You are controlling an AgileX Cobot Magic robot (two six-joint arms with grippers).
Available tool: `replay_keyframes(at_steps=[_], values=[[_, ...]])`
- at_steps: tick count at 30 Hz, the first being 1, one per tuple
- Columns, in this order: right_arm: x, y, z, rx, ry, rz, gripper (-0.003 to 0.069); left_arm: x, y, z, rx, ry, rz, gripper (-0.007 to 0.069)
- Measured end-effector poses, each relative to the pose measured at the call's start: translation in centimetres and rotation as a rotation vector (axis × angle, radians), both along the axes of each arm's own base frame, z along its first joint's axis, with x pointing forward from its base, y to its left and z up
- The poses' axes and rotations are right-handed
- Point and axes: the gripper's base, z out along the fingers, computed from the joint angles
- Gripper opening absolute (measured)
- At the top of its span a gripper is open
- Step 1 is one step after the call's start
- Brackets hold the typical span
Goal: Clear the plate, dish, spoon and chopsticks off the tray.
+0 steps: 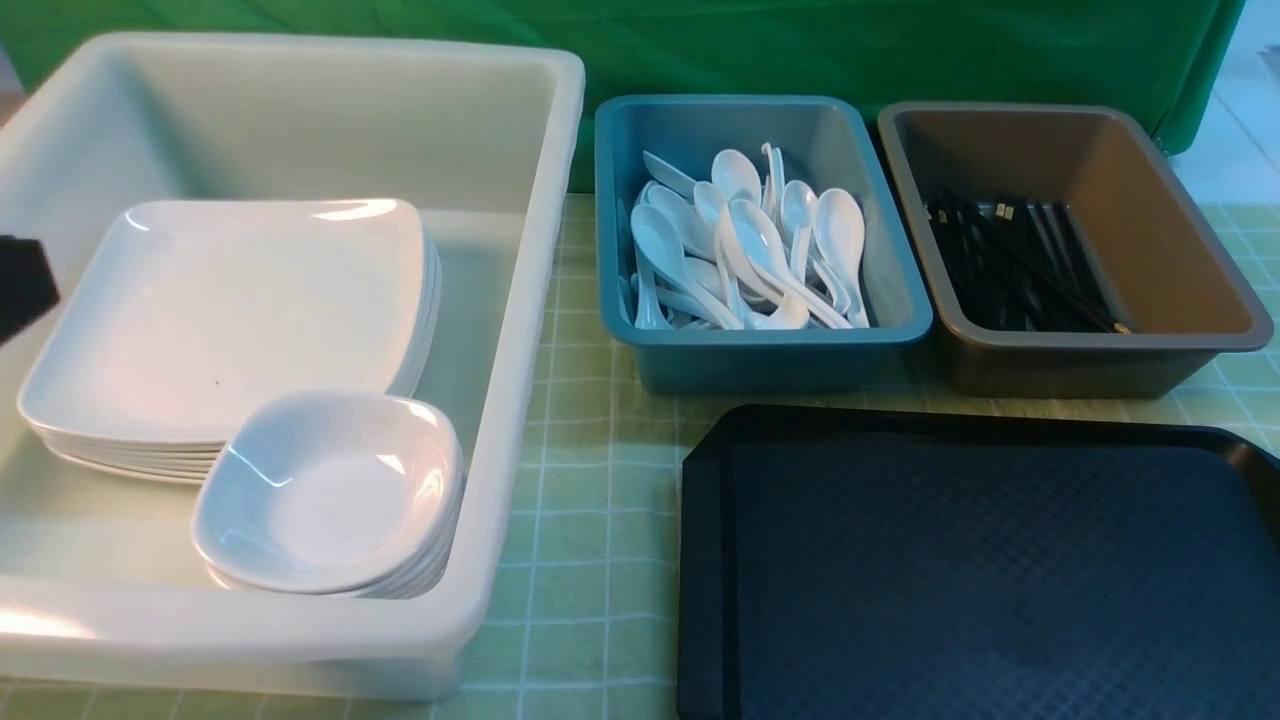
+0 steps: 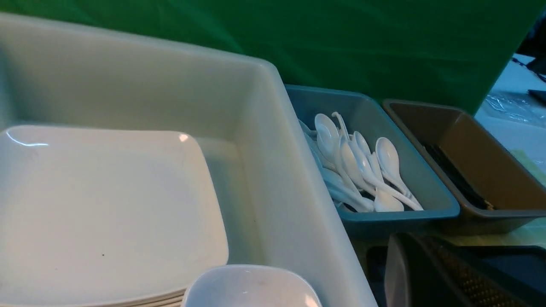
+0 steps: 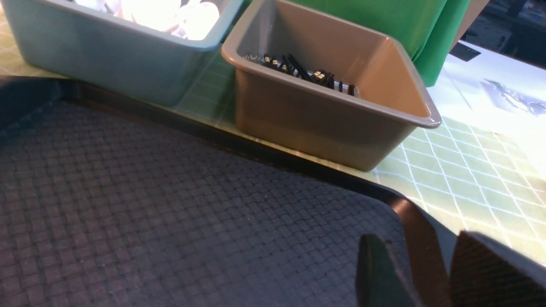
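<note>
Finding: the tray (image 1: 980,580) lies bare on the desk (image 1: 600,520); no tableware shows on its textured surface in the front or right wrist views.

Location of task items:
- The plate (image 1: 230,310) tops a stack inside the large white tub (image 1: 530,300).
- A small deep dish (image 1: 330,490) tops its own stack in the same tub, resting against the near corner of the plate stack.
- The spoons (image 1: 750,250) lie heaped in the teal tub (image 1: 770,360). Which one came from the tray cannot be told.
- The chopsticks (image 1: 1020,265) lie bundled in the brown tub (image 1: 1100,365).

Hands:
- The left hand (image 1: 22,285) is clenched and empty, at the white tub's left edge above the plates.
- The right hand (image 3: 422,277) is released, its jaws apart with nothing between them. It sits well short of the tray's far right corner. Whether it touches the rim cannot be told.

Assessment: clearing appears complete, and what remains is withdrawal.

Recommendations:
- Lift the right hand straight up before any sideways travel, because the raised rim and the brown tub are both ahead of it.
- Raise the left hand clear of the tub wall before moving it sideways, so the plate stack is not nudged toward the dishes.
- Confirm the tray's near edge, which lies partly outside every view, before the job is signed off.
</note>
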Motion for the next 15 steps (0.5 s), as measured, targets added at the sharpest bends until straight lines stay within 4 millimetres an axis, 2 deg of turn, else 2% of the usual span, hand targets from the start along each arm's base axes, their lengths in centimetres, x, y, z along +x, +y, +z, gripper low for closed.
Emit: replay_keyframes(at_steps=[5,13,15], values=[[0.0,0.0,0.0,0.000,0.000,0.000,0.0239,-0.3,0.1,-0.2,0.031,-0.004,0.010,-0.0013],[0.0,0.0,0.0,0.000,0.000,0.000,0.0240,0.1,1.2,-0.4,0.196,-0.051,0.090,-0.0013],[0.0,0.0,0.0,0.000,0.000,0.000,0.0241,0.4,1.4,-1.2,0.214,-0.055,0.115,-0.0013]])
